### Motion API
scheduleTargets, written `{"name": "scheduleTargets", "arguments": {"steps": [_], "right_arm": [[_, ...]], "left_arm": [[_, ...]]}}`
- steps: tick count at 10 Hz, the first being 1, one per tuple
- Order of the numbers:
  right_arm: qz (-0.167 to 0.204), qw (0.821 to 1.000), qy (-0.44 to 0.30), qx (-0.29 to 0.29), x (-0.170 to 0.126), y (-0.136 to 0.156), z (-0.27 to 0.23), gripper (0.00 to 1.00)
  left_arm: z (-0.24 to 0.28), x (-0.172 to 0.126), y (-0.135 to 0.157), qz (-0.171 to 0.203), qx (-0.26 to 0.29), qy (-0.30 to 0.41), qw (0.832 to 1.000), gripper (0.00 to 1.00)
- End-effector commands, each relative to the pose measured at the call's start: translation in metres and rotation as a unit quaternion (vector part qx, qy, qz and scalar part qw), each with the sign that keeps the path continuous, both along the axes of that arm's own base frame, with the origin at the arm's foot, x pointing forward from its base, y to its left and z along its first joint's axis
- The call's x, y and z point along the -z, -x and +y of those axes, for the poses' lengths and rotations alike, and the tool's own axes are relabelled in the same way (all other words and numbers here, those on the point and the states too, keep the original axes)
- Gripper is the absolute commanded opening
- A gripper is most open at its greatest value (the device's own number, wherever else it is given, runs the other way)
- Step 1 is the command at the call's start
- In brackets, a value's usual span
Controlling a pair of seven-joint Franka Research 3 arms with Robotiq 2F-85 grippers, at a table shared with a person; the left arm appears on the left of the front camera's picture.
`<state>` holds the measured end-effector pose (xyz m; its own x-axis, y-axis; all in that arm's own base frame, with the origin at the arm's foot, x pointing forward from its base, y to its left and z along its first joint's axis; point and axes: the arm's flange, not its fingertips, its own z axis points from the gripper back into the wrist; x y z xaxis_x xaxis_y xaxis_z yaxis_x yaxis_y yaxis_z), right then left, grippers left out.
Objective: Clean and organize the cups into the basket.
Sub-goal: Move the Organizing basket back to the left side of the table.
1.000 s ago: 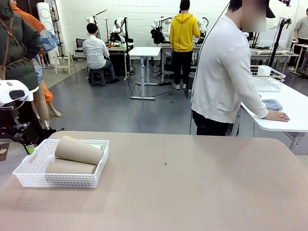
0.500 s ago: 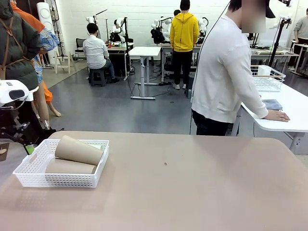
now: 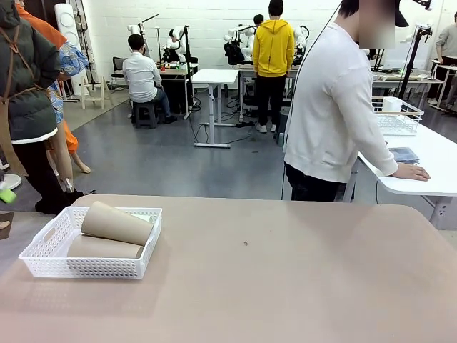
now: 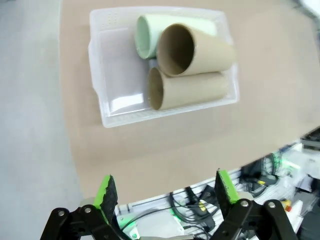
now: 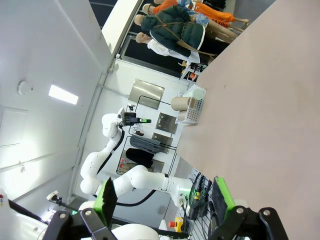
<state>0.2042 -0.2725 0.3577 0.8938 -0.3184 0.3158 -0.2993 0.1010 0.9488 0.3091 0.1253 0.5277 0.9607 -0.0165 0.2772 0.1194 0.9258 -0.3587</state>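
Front view: the white basket (image 3: pixel 91 251) sits at lower left on the tan table (image 3: pixel 285 271), holding brown cups (image 3: pixel 114 225) lying on their sides. Left wrist view: a mint cup (image 4: pixel 150 30) lies beside them; left gripper (image 4: pixel 165 192) gapes empty. Right gripper (image 5: pixel 162 200) likewise spread, empty.
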Motion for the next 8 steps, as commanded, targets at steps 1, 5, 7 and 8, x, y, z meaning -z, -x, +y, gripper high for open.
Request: {"name": "scheduleTargets", "arguments": {"steps": [1, 5, 7, 8], "right_arm": [[-0.001, 1.000, -0.001, 0.001, 0.000, 0.001, 0.000, 1.00], [-0.001, 1.000, -0.001, 0.001, 0.000, 0.001, 0.000, 1.00], [-0.001, 1.000, -0.001, 0.001, 0.000, 0.001, 0.000, 1.00], [-0.001, 1.000, -0.001, 0.001, 0.000, 0.001, 0.000, 1.00]], "left_arm": [[0.050, -0.006, -0.010, 0.021, 0.062, 0.148, 0.987, 1.00], [0.146, 0.011, 0.005, 0.019, 0.052, 0.301, 0.952, 1.00], [0.176, 0.040, 0.014, 0.014, 0.043, 0.347, 0.937, 1.00], [0.189, 0.047, 0.011, 0.014, 0.047, 0.360, 0.932, 1.00]]}}
